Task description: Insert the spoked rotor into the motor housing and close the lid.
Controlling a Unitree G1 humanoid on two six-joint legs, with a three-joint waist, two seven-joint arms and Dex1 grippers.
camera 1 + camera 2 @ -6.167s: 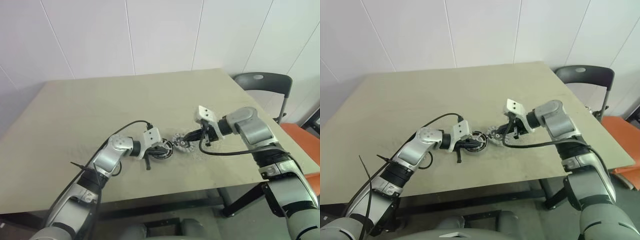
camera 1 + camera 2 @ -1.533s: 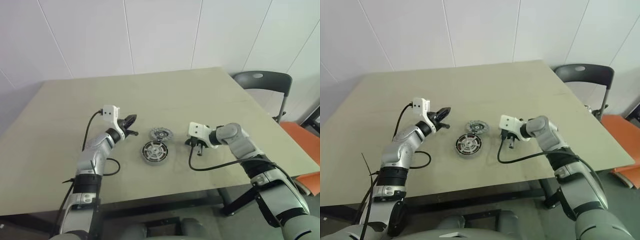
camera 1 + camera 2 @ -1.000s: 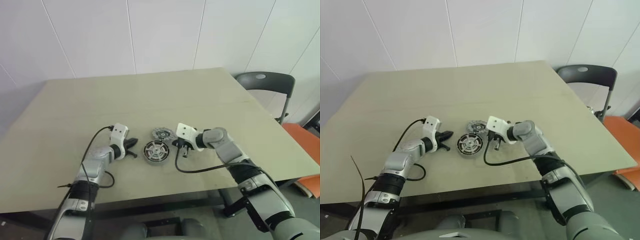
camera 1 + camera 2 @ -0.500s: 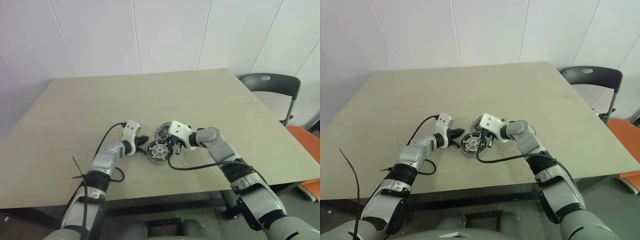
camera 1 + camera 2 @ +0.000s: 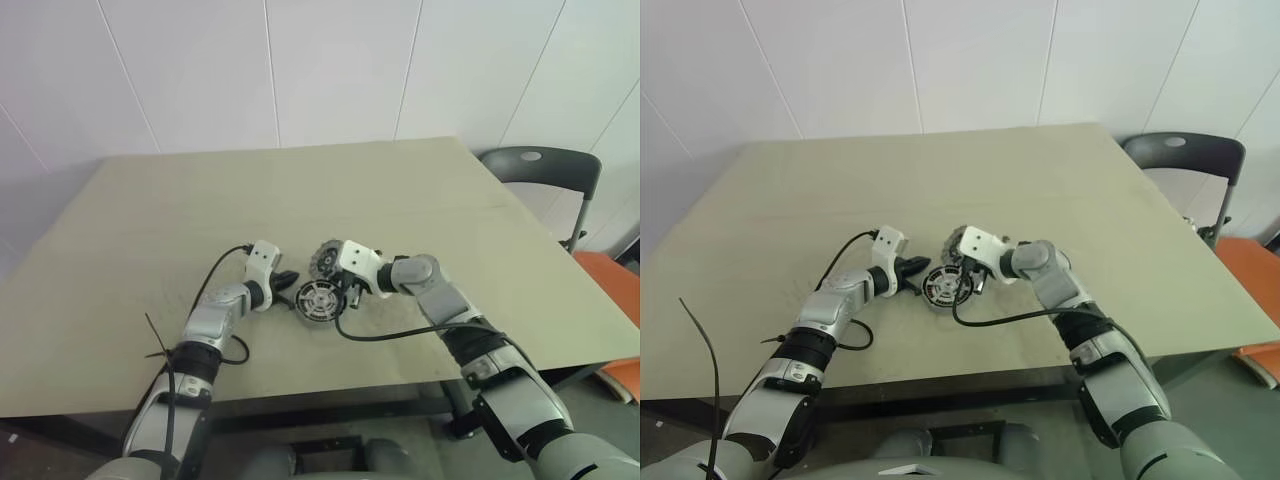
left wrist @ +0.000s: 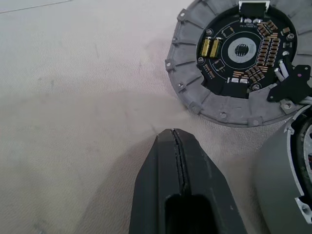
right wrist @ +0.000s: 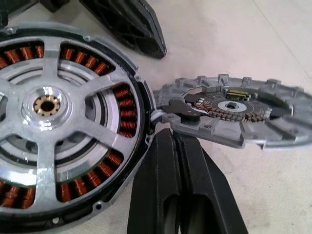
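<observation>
The spoked rotor [image 7: 46, 105] lies flat inside the motor housing [image 7: 124, 114], with copper windings showing between its silver spokes. The housing sits near the middle of the table's front half. The lid [image 7: 229, 114], a grey ribbed disc with a dark circuit board on its upper face, lies just behind the housing and almost touches it. My right gripper [image 7: 168, 134] is shut and empty, its tip in the gap between housing and lid, under the lid's near edge. My left gripper [image 6: 174, 136] is shut and empty, resting low on the housing's left side and pointing towards the lid [image 6: 195, 83].
The beige table [image 5: 150, 230] stretches wide to the left and far behind the parts. Both arms' black cables trail on it near the front edge. A dark chair [image 5: 545, 170] and an orange seat [image 5: 615, 275] stand past the table's right side.
Over the last second my left gripper has come in to the right, up to the housing. The head view has shifted. In the last half second nothing has visibly moved.
</observation>
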